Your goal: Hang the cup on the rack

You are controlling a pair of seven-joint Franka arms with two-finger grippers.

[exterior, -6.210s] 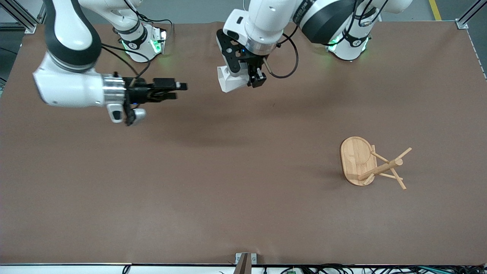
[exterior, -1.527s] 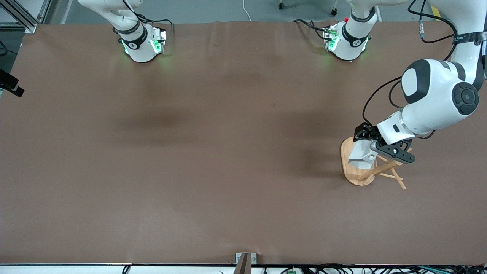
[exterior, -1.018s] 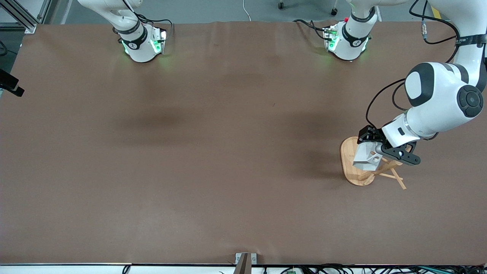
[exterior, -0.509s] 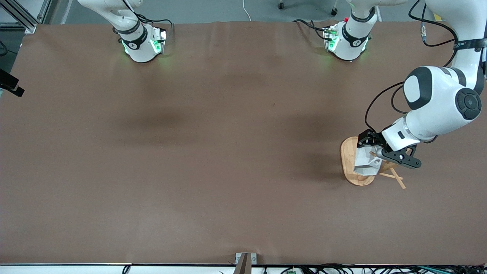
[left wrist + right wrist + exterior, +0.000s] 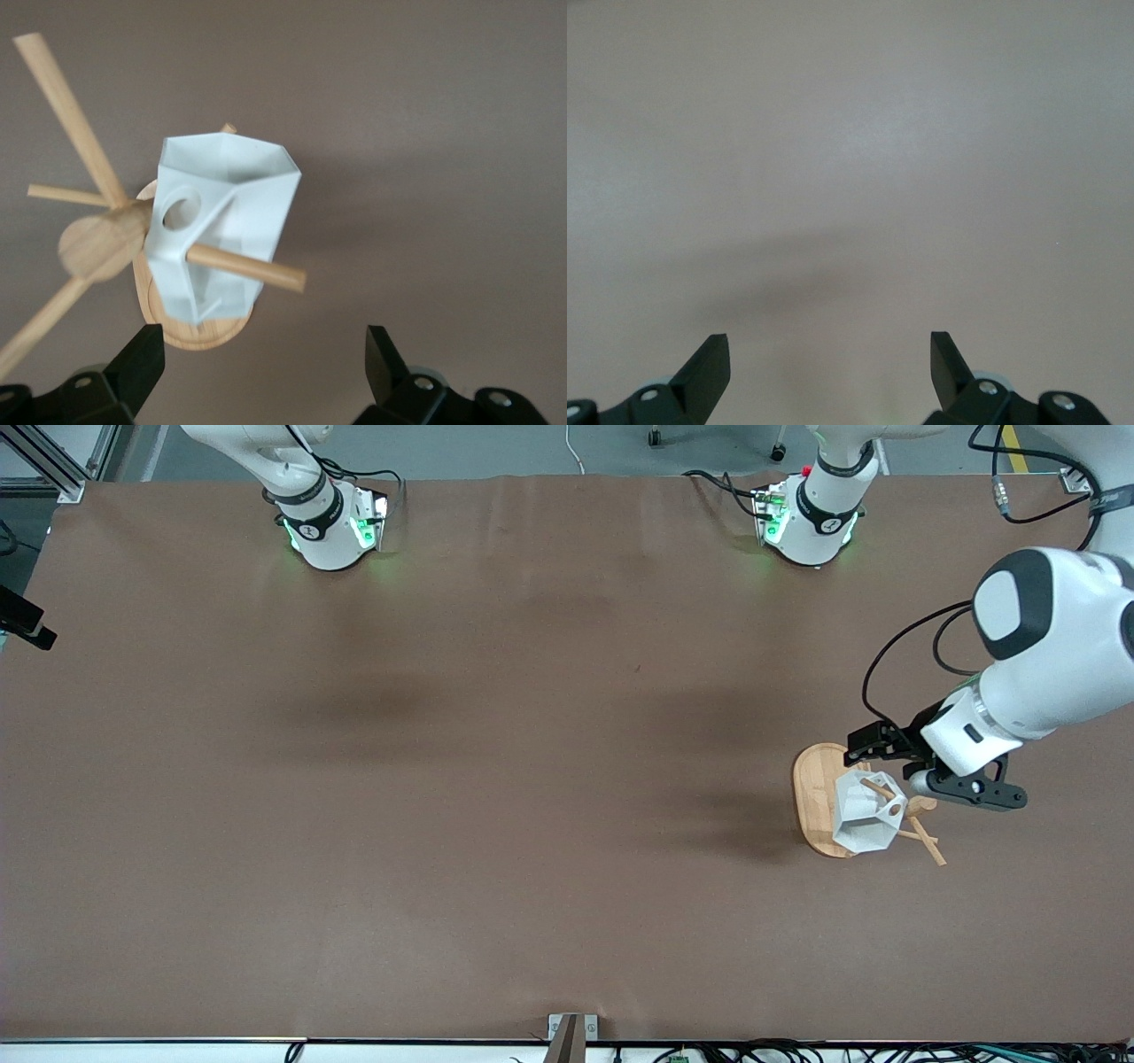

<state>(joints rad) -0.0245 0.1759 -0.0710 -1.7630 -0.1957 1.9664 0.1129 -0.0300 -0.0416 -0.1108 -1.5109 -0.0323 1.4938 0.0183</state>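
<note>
One brown table covering (image 5: 532,779), matte, faintly creased, spans the whole bench; grey floor and cables along its upper edge in the front view, aluminium frame posts at the corners.

Noted toward the left arm's end of the table: rack (image 5: 819,802) standing on its oval bamboo base, cup (image 5: 864,815) hung on one of its pegs by the round hole in the handle. Cup free of any grip.

Left gripper (image 5: 921,772) over the rack's post, just beside the cup and apart from it, fingers spread wide and holding nothing.

Seen only in the left wrist view: peg passing clean through the handle hole of the cup (image 5: 221,226), peg tip protruding past the faceted body, rack (image 5: 93,243) post top seen end-on, both fingertips (image 5: 142,359) well clear on either side with the cup between and ahead of them.

Right gripper at the table edge by the right arm's end, waiting, barely visible in the front view. Right wrist view: bare covering, fingers (image 5: 713,359) parted, empty
</note>
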